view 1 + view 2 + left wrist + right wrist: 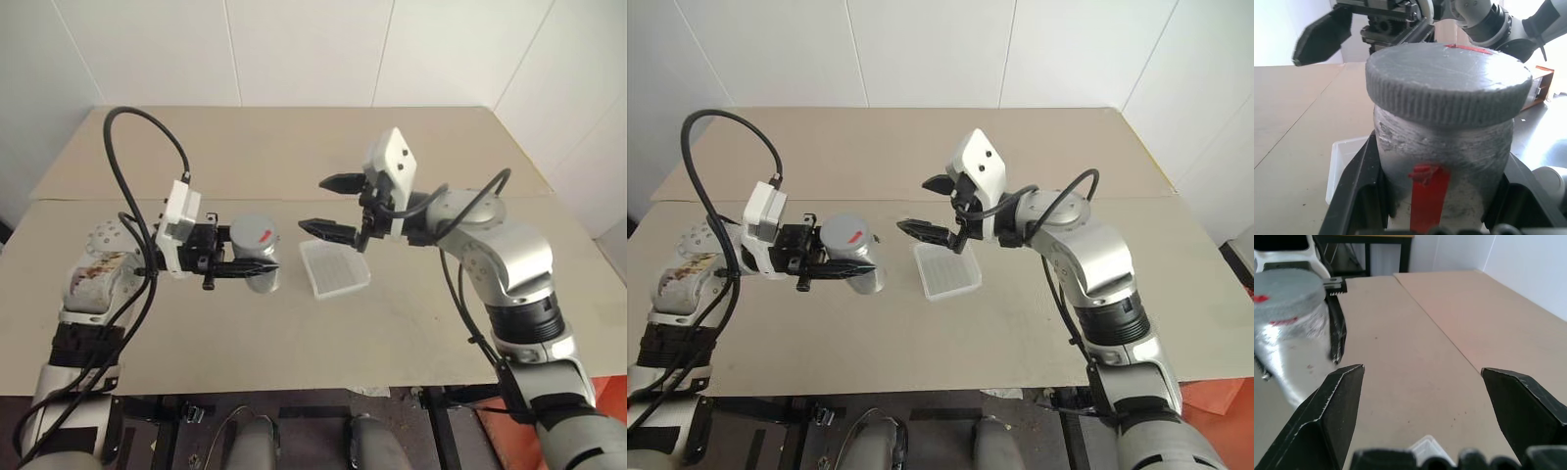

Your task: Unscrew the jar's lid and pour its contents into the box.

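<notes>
Left gripper (257,266) clenched on the jar (257,257), held above the table (147,323) at about 9 o'clock from the box (334,267). The grey lid (1447,81) is on, red mark up; contents not visible through the wall. Box lies flat on the table, just beside the jar. Right gripper (333,206) spread wide and empty, at about 12 o'clock over the box, pointing toward the lid.

Step in hand looks like taking the lid. Best done by centring the open fingers on the ribbed rim, squeezing squarely, then twisting while the left grip keeps the jar body from turning.
</notes>
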Robot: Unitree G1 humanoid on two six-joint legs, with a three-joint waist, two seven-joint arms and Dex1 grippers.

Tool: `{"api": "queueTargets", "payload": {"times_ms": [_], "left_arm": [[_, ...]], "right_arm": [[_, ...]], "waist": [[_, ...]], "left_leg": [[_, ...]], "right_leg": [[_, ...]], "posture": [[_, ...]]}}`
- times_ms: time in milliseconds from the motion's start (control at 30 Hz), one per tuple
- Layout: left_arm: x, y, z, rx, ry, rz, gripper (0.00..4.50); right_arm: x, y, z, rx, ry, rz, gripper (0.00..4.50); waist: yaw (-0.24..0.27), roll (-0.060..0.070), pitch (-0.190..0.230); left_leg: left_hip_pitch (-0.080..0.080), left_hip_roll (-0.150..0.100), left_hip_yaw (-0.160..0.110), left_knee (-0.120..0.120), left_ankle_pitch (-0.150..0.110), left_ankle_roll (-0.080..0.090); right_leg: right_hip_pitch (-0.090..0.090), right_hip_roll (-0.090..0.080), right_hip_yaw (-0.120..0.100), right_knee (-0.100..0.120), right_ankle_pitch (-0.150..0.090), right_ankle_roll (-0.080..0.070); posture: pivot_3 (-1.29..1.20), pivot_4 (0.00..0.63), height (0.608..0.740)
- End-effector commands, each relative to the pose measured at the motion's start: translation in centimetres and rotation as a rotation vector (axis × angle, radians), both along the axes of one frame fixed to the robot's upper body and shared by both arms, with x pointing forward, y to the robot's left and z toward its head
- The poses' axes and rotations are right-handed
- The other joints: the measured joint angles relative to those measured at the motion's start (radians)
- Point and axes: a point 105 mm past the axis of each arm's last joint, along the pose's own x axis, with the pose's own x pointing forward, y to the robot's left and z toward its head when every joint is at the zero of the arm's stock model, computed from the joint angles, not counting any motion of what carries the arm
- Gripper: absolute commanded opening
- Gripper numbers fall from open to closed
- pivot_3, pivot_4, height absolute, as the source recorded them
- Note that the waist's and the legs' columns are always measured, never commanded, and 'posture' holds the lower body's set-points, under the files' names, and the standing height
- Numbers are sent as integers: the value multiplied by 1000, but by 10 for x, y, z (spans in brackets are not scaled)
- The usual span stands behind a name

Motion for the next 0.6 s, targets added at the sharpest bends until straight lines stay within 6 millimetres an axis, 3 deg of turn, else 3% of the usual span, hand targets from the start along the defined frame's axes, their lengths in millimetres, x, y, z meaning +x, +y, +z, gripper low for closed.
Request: {"api": "queueTargets", "payload": {"times_ms": [33, 300, 600], "left_arm": [[3, -5, 5, -27, -26, 12, 1932], [19, -17, 6, -51, -38, 12, 1932], [19, -28, 7, -56, -43, -36, 1932]], "right_arm": [[-28, 4, 16, 17, -70, 127, 4468], [-55, 25, 25, 62, -78, 264, 4468], [-37, 55, 32, 97, -93, 192, 4468]], "waist": [[2, 0, 0], [2, 0, 0], [-1, 0, 0]], "left_leg": [[0, 0, 0, 0, 0, 0], [0, 0, -1, 0, 0, 0], [0, 0, 0, 0, 0, 0]], "right_leg": [[0, 0, 0, 0, 0, 0], [1, 0, 0, 0, 0, 0], [0, 0, 0, 1, 0, 0]], "posture": [[0, 150, 740], [0, 150, 740], [0, 150, 740]]}}
